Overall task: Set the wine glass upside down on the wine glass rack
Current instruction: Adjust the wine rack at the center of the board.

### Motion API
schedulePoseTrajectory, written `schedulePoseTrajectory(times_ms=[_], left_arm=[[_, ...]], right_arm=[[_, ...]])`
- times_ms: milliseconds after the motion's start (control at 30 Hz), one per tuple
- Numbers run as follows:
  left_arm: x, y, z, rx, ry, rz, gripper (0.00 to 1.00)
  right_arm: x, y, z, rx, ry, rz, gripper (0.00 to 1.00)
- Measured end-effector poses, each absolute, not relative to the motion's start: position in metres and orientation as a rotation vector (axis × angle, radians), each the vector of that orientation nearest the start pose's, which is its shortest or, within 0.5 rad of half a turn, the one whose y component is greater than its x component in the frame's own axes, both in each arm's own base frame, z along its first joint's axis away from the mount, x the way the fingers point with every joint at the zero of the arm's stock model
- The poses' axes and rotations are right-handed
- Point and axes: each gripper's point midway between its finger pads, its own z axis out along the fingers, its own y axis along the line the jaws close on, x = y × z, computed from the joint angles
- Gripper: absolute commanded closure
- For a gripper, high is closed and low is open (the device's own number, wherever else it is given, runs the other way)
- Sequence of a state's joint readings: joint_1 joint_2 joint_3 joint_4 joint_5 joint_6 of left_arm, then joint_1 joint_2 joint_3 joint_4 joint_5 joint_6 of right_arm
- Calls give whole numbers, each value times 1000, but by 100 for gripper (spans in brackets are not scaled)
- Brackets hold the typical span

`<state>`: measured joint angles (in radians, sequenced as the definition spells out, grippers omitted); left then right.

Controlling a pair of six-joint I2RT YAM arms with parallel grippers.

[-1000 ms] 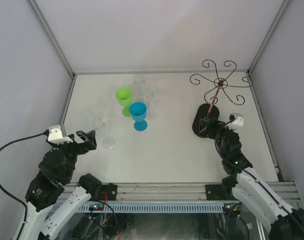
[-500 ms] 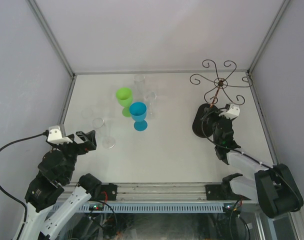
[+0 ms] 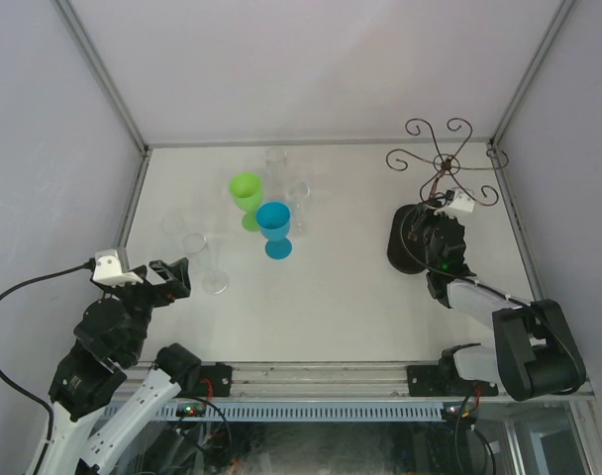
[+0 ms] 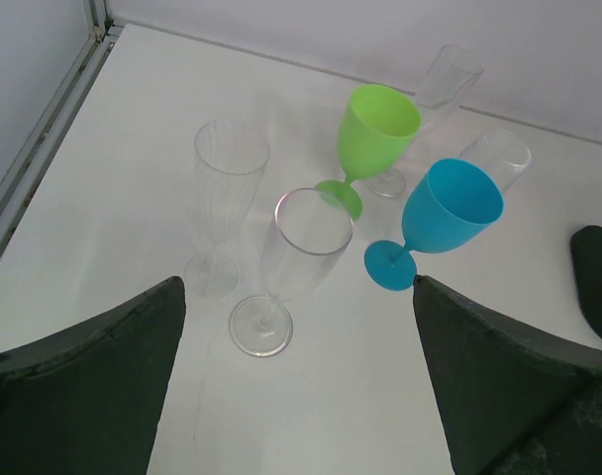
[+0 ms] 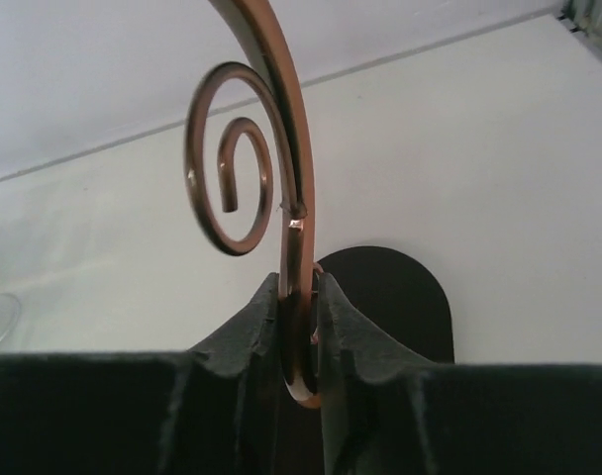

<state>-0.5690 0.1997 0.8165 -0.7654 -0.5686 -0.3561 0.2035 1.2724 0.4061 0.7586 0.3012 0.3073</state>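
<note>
A: White table (image 3: 341, 297), right rear: where's the wine glass rack (image 3: 402, 242)?
B: There, base down, stem roughly upright, spirals on top. The right gripper (image 5: 299, 307) is clamped on the stem; the left gripper (image 3: 172, 279) is spread wide, holding nothing.

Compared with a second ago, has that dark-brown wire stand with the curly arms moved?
Yes. The dark-brown wire stand has shifted slightly right, toward the metal corner post at back right; the right arm's jaws are clamped on its stem.
</note>
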Motion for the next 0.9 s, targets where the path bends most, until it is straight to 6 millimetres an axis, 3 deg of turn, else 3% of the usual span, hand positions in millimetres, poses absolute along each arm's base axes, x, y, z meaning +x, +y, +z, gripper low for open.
schedulePoseTrajectory(times_ms=[133,433,900], left_arm=[[169,-10,284,-237,1683,-202,0],[169,-10,284,-237,1683,-202,0],[169,-10,284,-239,1683,-201,0]], right_arm=[[394,31,156,279,1651,91,100],[420,47,154,135,1690,103,100],[483,119,158,-111,1685,237,100]])
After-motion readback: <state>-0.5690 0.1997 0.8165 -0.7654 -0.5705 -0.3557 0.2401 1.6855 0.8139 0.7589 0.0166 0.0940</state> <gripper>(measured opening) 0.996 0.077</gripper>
